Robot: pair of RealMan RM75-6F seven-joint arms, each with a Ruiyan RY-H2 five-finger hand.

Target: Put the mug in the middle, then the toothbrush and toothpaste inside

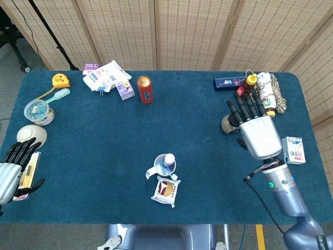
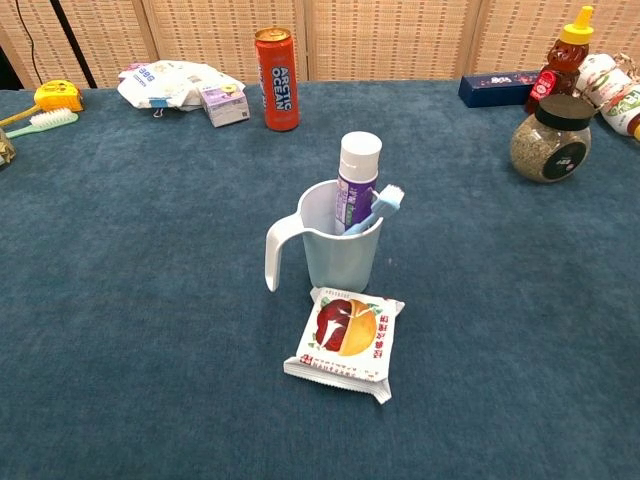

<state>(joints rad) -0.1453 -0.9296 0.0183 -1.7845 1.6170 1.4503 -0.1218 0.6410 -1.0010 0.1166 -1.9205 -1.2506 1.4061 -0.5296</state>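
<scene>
A dark blue table (image 1: pixel 104 135) stretches out under me, with woven screens behind its far edge. My right hand (image 1: pixel 256 130) hangs over the right side of it, palm down, fingers straight and spread, nothing in it; its fingertips reach over a dark-lidded jar (image 2: pixel 549 138). My left hand (image 1: pixel 11 169) lies at the table's left edge, fingers apart and empty, just beside a pale bowl (image 1: pixel 31 134). Well apart from both, near the middle front, stands the white mug (image 2: pixel 333 240), upright, handle to the left. The toothpaste (image 2: pixel 357 180) stands upright inside it, white cap above the rim, and the toothbrush (image 2: pixel 380 206) leans against the rim beside it, bristles up. A snack packet (image 2: pixel 343 343) lies flat just in front of the mug.
</scene>
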